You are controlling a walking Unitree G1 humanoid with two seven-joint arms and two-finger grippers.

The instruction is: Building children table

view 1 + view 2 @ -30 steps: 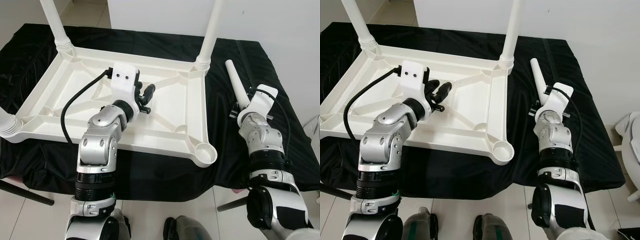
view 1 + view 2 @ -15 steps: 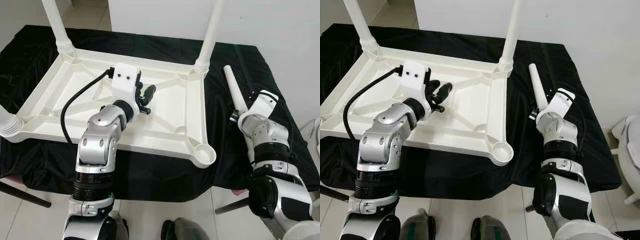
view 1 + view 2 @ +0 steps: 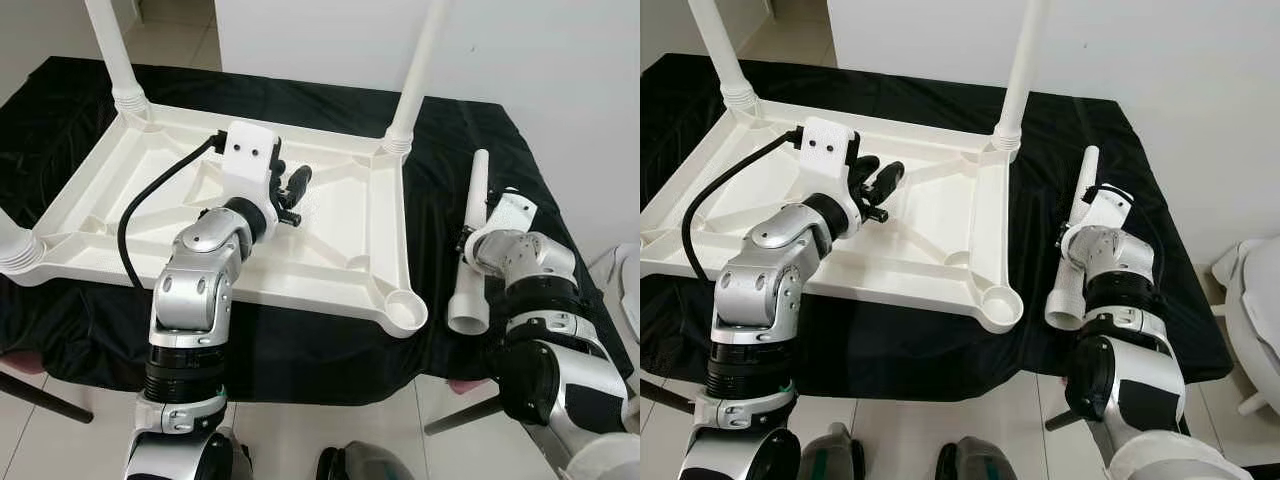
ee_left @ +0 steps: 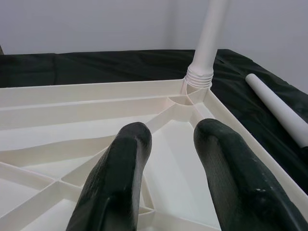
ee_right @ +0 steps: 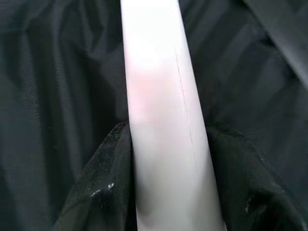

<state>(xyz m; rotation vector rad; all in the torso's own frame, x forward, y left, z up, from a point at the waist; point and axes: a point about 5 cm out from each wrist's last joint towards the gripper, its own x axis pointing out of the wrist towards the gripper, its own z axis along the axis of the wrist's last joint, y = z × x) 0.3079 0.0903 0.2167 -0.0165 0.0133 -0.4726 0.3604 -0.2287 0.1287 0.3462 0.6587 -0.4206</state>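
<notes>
Tabletop (image 3: 330, 215) upside down on black-draped worktop (image 3: 455, 130) — three legs seated, near-right socket (image 3: 405, 311) empty. R hand (image 5: 163, 159) pinches 4th leg (image 3: 471, 250) beside that corner. L hand (image 4: 168, 159) spread, over frame. Left: seat last leg, flip.

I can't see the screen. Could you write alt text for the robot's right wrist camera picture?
Close up, the right gripper is shut on a white table leg, one black finger pressed to each side of the tube. Behind them lies a wrinkled black cloth.
</notes>
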